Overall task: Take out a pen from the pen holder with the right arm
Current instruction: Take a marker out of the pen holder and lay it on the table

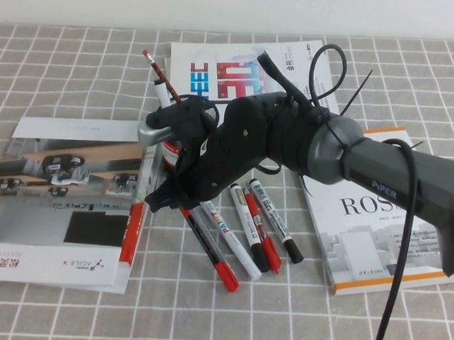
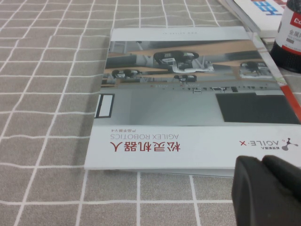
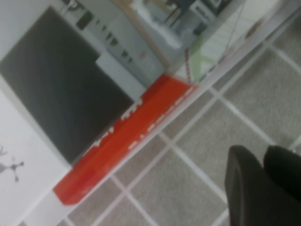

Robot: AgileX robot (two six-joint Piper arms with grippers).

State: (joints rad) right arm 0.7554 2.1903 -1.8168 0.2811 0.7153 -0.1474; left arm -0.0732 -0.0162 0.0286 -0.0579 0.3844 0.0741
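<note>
The grey checked tabletop lies bare along its far left corner and in a wide strip along the near edge. The right arm reaches in from the right edge across the middle.

Three printed things take most of the room. A grey booklet lies toward the left edge. A book with an orange border lies toward the right edge, and a white magazine by the far edge.

The dark, round pen holder stands just beside the booklet's far right corner, mostly hidden behind the right wrist in the high view. A pencil and a white marker stick up out of it.

Several loose pens lie fanned on the cloth between booklet and book, leaving only narrow lanes there.

The right gripper hangs low beside the booklet's red right edge. Its fingers are pressed nearly together with nothing between them.

The left gripper shows only in its own wrist view, on the near side of the booklet. Its pads meet along a seam and hold nothing.
</note>
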